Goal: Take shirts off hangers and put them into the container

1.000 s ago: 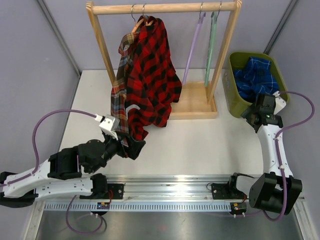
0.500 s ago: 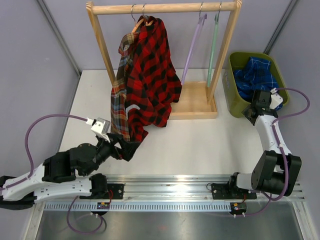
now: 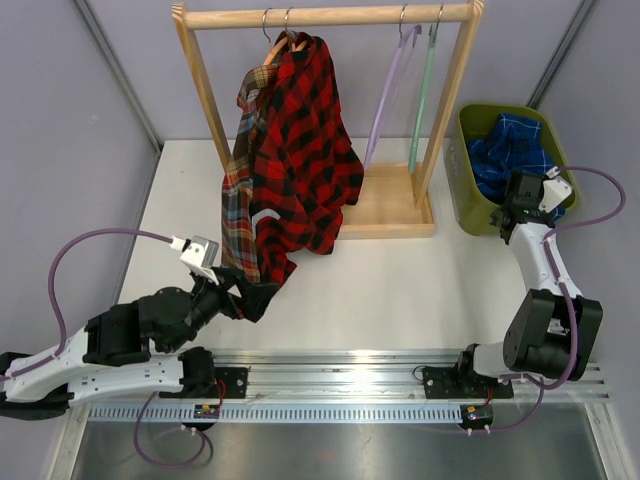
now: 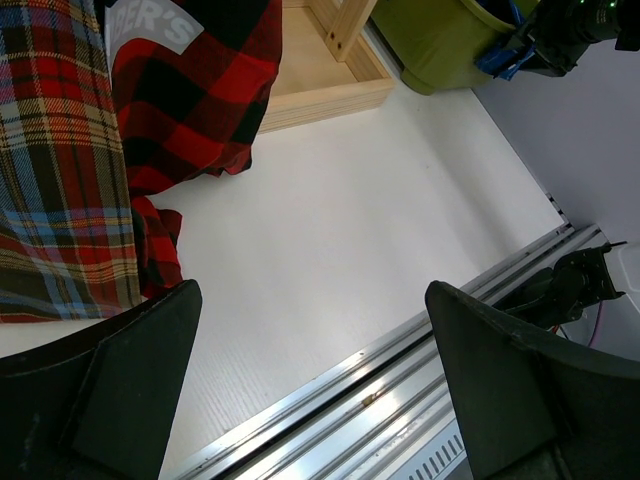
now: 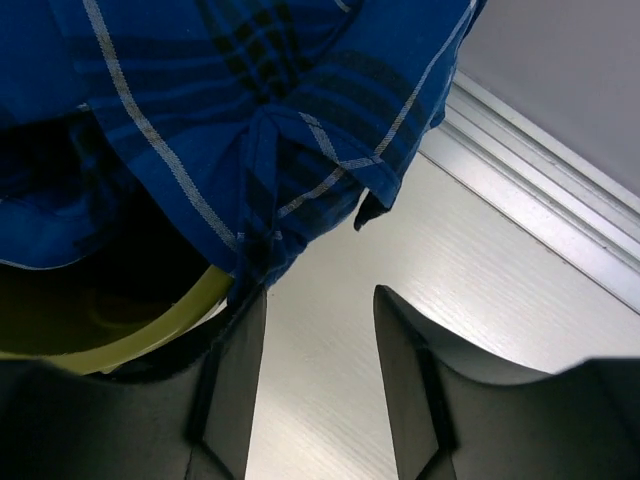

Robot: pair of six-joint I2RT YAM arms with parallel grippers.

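From above, my left gripper (image 3: 252, 298) has barely moved over the last second. It now sits right at the hem of the brown shirt (image 3: 238, 200), with the red shirt (image 3: 300, 150) just beyond. Both hang with their long axis slanting down from the rail (image 3: 330, 16) toward the left gripper, collars up and hems down. My right gripper (image 3: 525, 192) has swung in to the near end of the bin (image 3: 462, 190), whose long side runs away from me. The blue shirt (image 3: 510, 150) lies crumpled inside, just ahead of the gripper. A lilac hanger (image 3: 385, 95) and a green hanger (image 3: 427, 90) hang bare.

On the left wrist, the left gripper (image 4: 310, 370) is spread wide with only tabletop between the jaws. The brown shirt (image 4: 55, 180) is ahead on the left, and the red shirt (image 4: 200, 90) is further ahead.

On the right wrist, the right gripper (image 5: 315, 390) stands partway apart, holding nothing. A fold of the blue shirt (image 5: 250, 120) droops over the bin (image 5: 150, 325) rim, just ahead of the left finger.
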